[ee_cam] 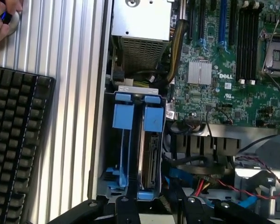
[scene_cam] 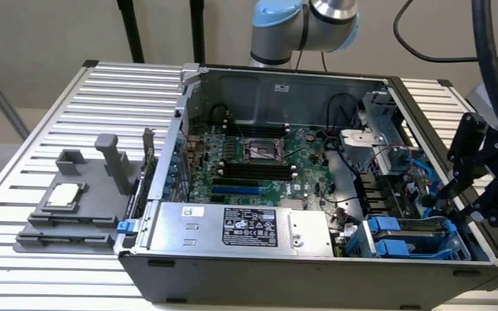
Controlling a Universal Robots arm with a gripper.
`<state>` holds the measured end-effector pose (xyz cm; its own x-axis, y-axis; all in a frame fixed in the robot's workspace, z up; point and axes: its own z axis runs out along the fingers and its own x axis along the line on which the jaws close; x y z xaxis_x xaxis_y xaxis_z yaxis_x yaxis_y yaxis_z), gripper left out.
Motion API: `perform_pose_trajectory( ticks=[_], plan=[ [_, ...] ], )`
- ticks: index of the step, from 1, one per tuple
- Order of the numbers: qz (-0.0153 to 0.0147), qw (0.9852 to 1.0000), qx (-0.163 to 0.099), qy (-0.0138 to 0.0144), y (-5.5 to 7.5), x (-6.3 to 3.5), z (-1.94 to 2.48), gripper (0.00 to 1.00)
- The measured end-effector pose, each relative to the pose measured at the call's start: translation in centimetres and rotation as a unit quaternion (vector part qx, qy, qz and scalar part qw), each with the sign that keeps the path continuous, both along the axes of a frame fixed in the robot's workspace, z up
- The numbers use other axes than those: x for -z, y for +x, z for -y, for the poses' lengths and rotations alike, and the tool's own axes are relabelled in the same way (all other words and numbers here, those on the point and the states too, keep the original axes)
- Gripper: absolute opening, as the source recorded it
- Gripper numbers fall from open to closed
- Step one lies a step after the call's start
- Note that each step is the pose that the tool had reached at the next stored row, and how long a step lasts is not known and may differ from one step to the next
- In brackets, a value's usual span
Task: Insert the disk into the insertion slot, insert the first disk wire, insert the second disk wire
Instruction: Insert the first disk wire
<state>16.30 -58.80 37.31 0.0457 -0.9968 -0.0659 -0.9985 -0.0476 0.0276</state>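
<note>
We see an open computer case [scene_cam: 318,275] lying on a slatted metal bench [scene_cam: 50,116], with the arm's black claw [scene_cam: 453,207] hanging over the corner of the case on the exterior view's right. The claw is released: in the wrist view its 2 fingers [ee_cam: 126,210] stand apart and grasp nothing.

Just below the claw sits the insertion slot [scene_cam: 404,238], a grey metal cage with blue plastic rails, set in the near corner of the case beside the silver power supply [scene_cam: 240,227]. In the wrist view the disk [ee_cam: 148,158] stands on edge inside the slot, in the bay nearer the motherboard [ee_cam: 224,60]. Its connector edge is showing, and 2 blue tabs [ee_cam: 153,116] cap the ends of the rails.

A blue cable [ee_cam: 177,175] and thin red wires [ee_cam: 224,184] lie just beside the slot, toward the inside of the case. We cannot tell whether any wire is joined to the disk.

On the exterior view's left, a grey fixture [scene_cam: 67,220] rests on the bench. In the wrist view a black keyboard [ee_cam: 14,140] lies on the bench beside the case, and part of a person's hand [ee_cam: 2,21] rests on the bench near it.
</note>
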Motion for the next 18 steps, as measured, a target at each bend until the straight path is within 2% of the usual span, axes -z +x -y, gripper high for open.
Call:
perform_pose_trajectory(
  ticks=[2, 6, 9, 11, 12, 15, 18],
  plan=[
    [0.0008, 1.0, 0.0, 0.0001, -0.3, 0.38, -0.42, 0.4],
    [0.0024, 1.0, 0.0, 0.0, -0.4, 1.11, -1.59, 0.4],
    [0.0033, 1.0, 0.0, -0.0015, -0.6, 1.55, -2.15, 0.4],
    [0.0035, 1.0, 0.0, -0.0023, -0.8, 1.67, -2.26, 0.42],
    [0.0035, 1.0, 0.0, -0.0023, -1.0, 1.68, -2.26, 0.48],
    [0.0035, 1.0, -0.001, -0.0024, -1.7, 1.67, -2.23, 0.48],
    [0.0034, 1.0, -0.001, -0.0023, -1.8, 1.68, -1.73, 0.48]
  ],
)
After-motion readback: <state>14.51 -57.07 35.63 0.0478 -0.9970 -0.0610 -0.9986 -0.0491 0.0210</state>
